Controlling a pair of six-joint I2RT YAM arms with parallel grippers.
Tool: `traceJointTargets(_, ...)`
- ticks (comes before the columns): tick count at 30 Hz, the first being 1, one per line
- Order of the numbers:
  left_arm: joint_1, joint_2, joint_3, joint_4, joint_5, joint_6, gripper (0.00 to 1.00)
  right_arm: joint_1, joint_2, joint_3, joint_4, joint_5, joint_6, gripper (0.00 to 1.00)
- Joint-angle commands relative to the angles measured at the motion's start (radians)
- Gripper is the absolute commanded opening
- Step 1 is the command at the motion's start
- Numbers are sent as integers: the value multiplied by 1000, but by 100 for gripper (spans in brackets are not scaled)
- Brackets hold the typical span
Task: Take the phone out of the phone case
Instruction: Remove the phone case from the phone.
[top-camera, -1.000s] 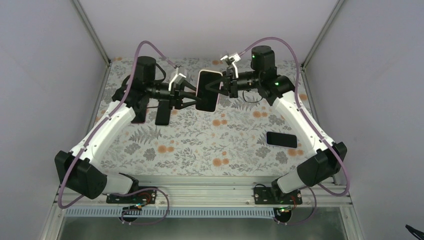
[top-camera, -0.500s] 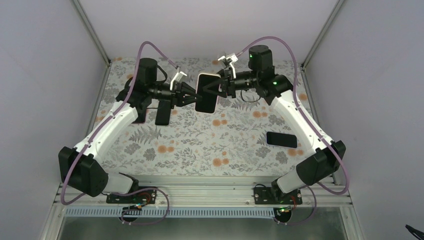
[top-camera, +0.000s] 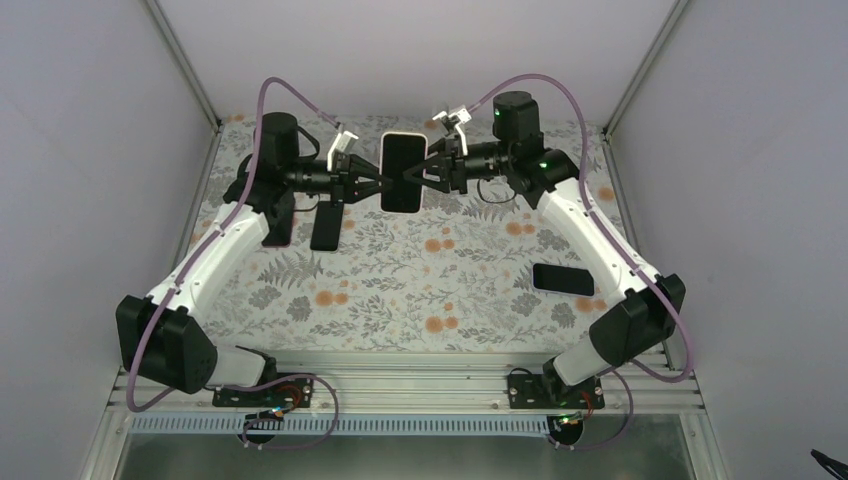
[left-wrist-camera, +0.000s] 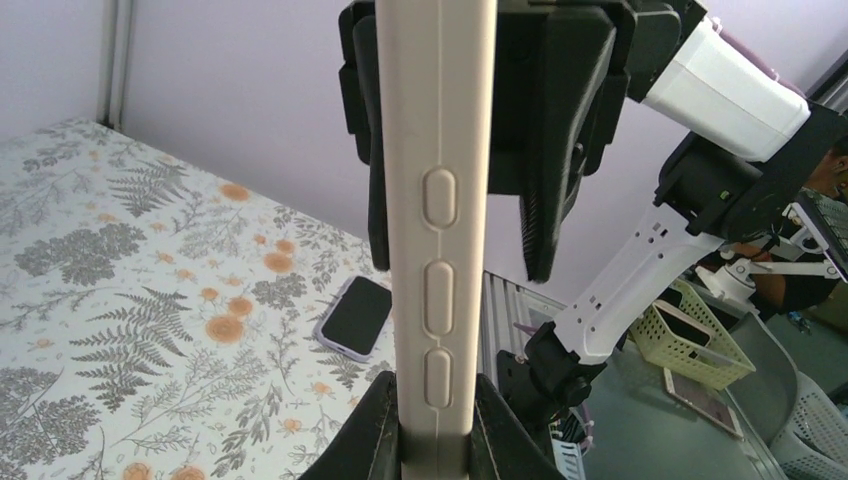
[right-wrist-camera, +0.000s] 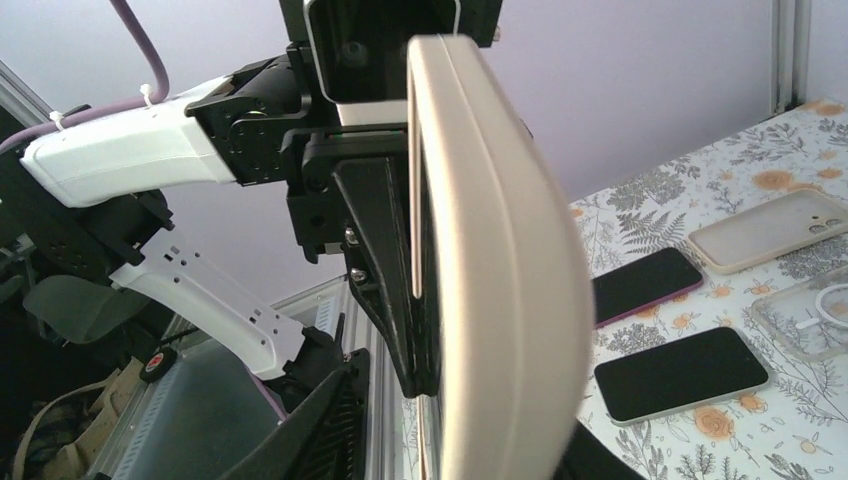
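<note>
A phone with a dark screen sits in a cream phone case (top-camera: 403, 172), held in the air above the back of the table, screen towards the top camera. My left gripper (top-camera: 378, 186) is shut on the case's left edge. In the left wrist view its fingers (left-wrist-camera: 378, 440) pinch the cream button side of the case (left-wrist-camera: 437, 200). My right gripper (top-camera: 418, 172) is closing around the opposite edge. In the right wrist view the case's rounded edge (right-wrist-camera: 490, 280) fills the middle and hides most of my right gripper (right-wrist-camera: 470, 440).
A phone in a lilac case (top-camera: 563, 279) lies on the flowered table at the right. A black phone (top-camera: 325, 225) and another phone (top-camera: 280, 228) lie under the left arm. An empty cream case (right-wrist-camera: 775, 230) and a clear case (right-wrist-camera: 805, 315) lie nearby.
My left gripper has carried the cased phone a little left and further back and turned it, so its screen now faces the top camera more squarely.
</note>
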Motion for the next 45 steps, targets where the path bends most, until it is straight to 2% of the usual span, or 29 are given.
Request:
traceJointTargets(1,9,-38,8,102,20,-50,2,19,18,-12,45,-25,32,33)
traceJointTargets(6,9,-52,-4,101,7,-49,2,35,41,8,57,-37,48,21)
traceJointTargets(9,8,-51,-6,107,6,-57,2,46,49,19,57,-36,48,18)
traceJointTargets(11,9,-48,-3,113,8,-64,3,53,45,16,53,-37,41,8)
traceJointTargets(12,8,-46,-1,111,8,-64,6,54,40,13,52,-36,39,5)
traceJointTargets(13,10,-45,3,100,10,-54,13,55,36,13,51,-38,40,4)
traceJointTargets(16,19,-40,12,41,-3,-7,43,50,25,19,45,-44,37,4)
traceJointTargets(18,30,-40,2,35,-3,7,49,42,17,23,46,-53,41,4)
traceJointTargets(23,36,-50,-31,-7,19,91,49,4,4,21,95,-94,111,4)
traceJointTargets(27,35,-63,-52,-59,25,159,44,-18,0,20,132,-125,164,4)
traceJointTargets(31,33,-94,-122,3,30,126,39,-29,-15,1,170,-138,203,4)
traceJointTargets(36,15,-80,-119,-18,19,147,30,-34,-20,-14,183,-136,215,4)
traceJointTargets(41,-13,-62,-102,-20,24,153,31,-36,-31,-32,194,-129,218,4)
traceJointTargets(45,-28,-46,-101,35,72,87,30,-36,-37,-34,187,-122,208,4)
